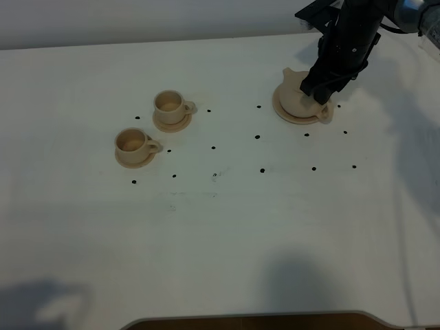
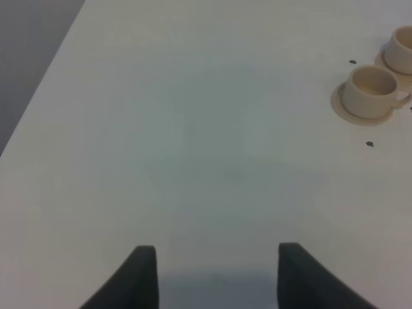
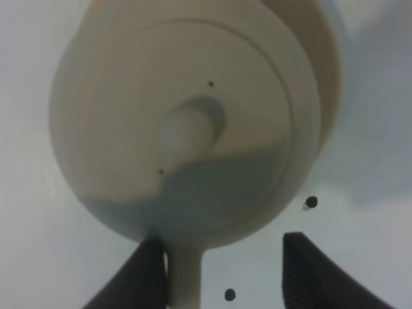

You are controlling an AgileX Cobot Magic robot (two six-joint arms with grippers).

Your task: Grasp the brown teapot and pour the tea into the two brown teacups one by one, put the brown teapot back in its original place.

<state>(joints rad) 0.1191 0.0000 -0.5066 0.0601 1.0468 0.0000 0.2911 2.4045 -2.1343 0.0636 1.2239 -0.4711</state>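
The teapot (image 1: 295,96) sits on its disc (image 1: 287,114) at the far right of the bench (image 1: 220,234). The right hand (image 3: 225,277) hangs over it, open, the handle (image 3: 185,278) against one finger, nothing gripped. Closing off-centre could twist or tip the teapot. The left hand (image 2: 215,277) is open and empty.

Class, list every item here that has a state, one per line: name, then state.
brown teapot: upright on its disc, lid on.
far teacup: upright on saucer, looks empty.
near teacup: upright on saucer, looks empty.
left gripper: open, holding nothing.
right gripper: open, jaws straddling the teapot's handle.
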